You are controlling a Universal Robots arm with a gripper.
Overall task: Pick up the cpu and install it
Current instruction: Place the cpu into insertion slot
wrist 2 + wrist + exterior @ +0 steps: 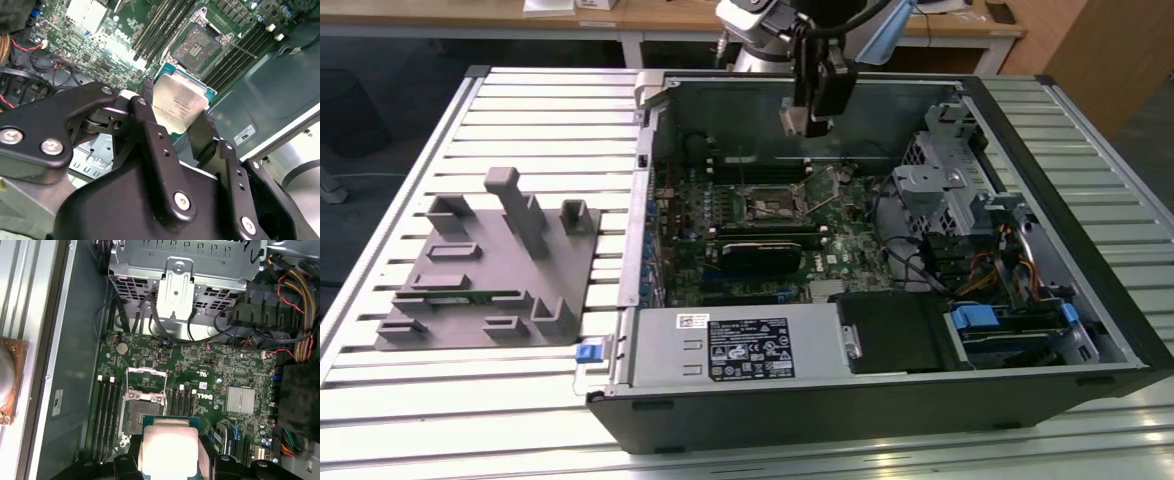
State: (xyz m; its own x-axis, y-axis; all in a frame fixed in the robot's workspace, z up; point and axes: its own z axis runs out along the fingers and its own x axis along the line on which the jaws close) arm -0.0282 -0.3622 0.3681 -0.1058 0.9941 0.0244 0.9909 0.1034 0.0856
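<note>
The cpu [177, 102] is a flat square chip with a silvery metal top and a teal edge, and my gripper [175, 120] is shut on it, one black finger on each side. In the first wrist view the cpu [167, 447] hangs in the gripper [170, 460] above the green motherboard, close to the black socket [140, 410] whose metal frame stands open. In the exterior view the gripper [803, 120] hovers over the far part of the open computer case, above and behind the socket [767, 205].
The black computer case [881, 400] lies open on a slatted table. A power supply [734, 345] sits near its front and a metal drive cage [947, 170] with cables at the exterior view's right. A grey fixture [494, 260] with upright blocks stands on the left.
</note>
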